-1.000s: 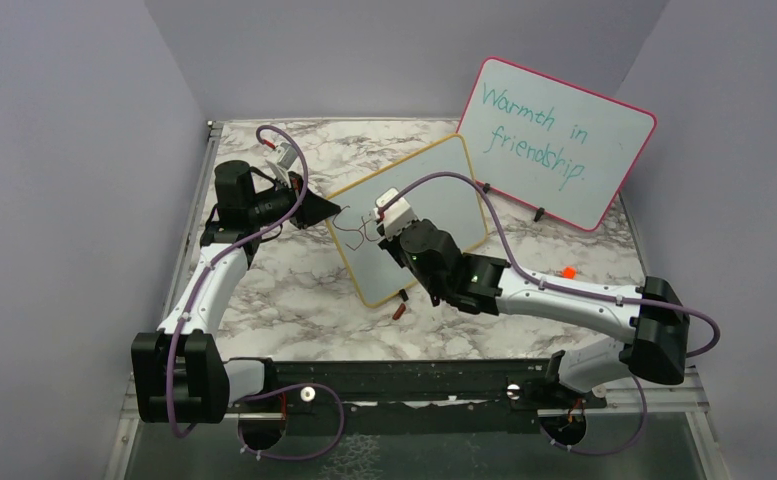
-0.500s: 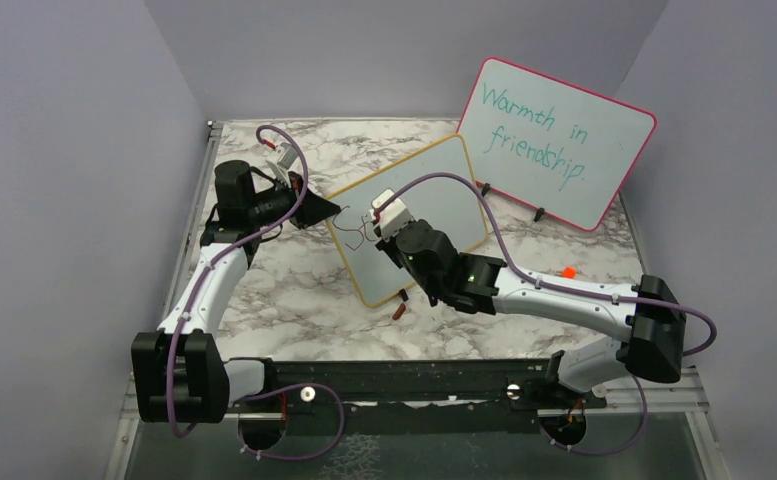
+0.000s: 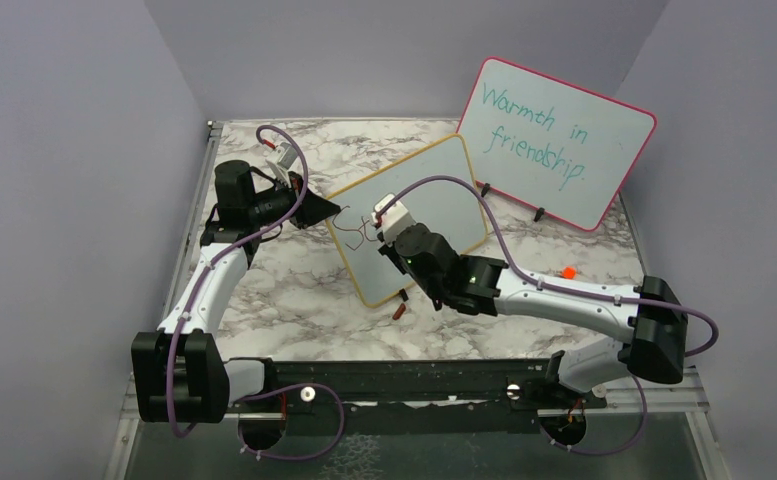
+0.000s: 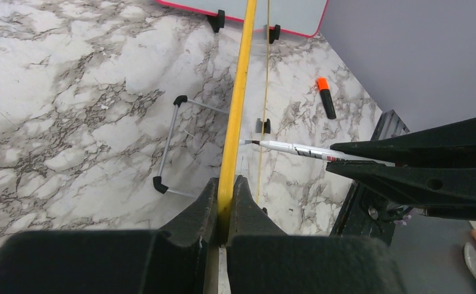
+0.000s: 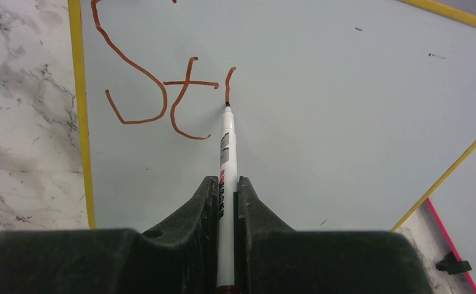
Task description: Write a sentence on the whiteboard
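Jaws of right gripper point(image 5: 226, 187): clamped on marker point(image 5: 227, 138), long axis straight out from them, tip touching whiteboard point(image 5: 345, 122) mid-table at the third stroke's foot. Sentence point(image 5: 155, 98): "St" written; blank board lies right of tip. Left gripper point(image 4: 225, 193): pinching board's left frame edge.

Robot lab test cell, plain lilac partition walls point(image 3: 74, 150), marble-print table point(image 3: 294, 300), metal mounting rail point(image 3: 414, 372).

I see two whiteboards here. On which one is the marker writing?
On the yellow-framed whiteboard, where the marker tip touches the red-brown letters. The pink-framed board behind it has teal writing and no marker touching it.
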Tool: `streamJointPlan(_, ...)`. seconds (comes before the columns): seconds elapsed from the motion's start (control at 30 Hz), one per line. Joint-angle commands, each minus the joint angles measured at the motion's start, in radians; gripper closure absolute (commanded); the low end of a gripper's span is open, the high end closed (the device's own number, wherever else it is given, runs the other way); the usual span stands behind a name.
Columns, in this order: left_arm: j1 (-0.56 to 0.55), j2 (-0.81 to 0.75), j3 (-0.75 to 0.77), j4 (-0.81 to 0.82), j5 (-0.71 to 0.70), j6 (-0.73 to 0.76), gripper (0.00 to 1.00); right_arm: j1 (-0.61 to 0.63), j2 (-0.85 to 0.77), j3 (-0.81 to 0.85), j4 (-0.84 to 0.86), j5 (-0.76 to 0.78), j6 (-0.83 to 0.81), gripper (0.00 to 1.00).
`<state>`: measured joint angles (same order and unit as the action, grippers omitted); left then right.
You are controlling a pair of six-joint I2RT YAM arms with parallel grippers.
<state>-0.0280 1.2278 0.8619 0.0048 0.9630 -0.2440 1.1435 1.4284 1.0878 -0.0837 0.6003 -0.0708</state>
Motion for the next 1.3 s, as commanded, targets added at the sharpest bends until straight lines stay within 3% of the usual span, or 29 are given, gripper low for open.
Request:
streamJointPlan(0.0, -0.01, 0.029, -0.009, -0.069, -0.112, 0.103, 1.0, -0.005, -0.018, -0.031, -0.064, -0.026, 0.032, 0.99)
streamJointPlan(0.87, -0.01, 0.035, -0.008, -0.077, -0.116, 0.106, 1.0, -0.005, -0.023, -0.037, -0.118, -0.069, 0.06, 0.99)
streamJointPlan(1.27, -0.01, 0.035, -0.006, -0.077, -0.114, 0.106, 1.0, -0.005, -0.029, -0.045, -0.066, -0.034, 0.042, 0.99)
